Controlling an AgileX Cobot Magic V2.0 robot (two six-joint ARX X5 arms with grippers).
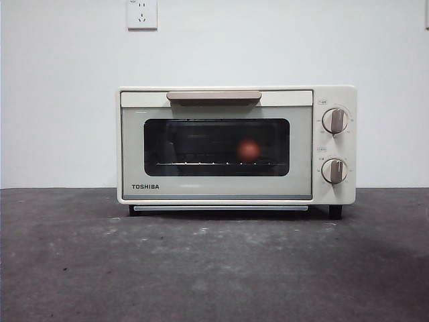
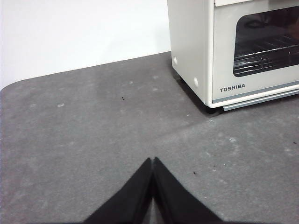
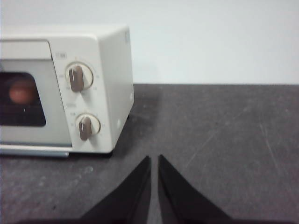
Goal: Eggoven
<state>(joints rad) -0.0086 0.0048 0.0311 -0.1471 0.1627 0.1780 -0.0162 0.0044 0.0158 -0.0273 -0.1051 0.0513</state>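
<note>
While egg (image 1: 249,149) sits on rack behind shut TOSHIBA toaster oven (image 1: 236,144) door: fragile, smooth, light; needs gentle side pinch. Left hand (image 2: 153,161), right hand (image 3: 154,158) pressed together, empty.

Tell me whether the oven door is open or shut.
Shut. The toaster oven has its door flush with the front, handle up at the top, and the egg shows only through the dark glass, on the rack inside.
</note>
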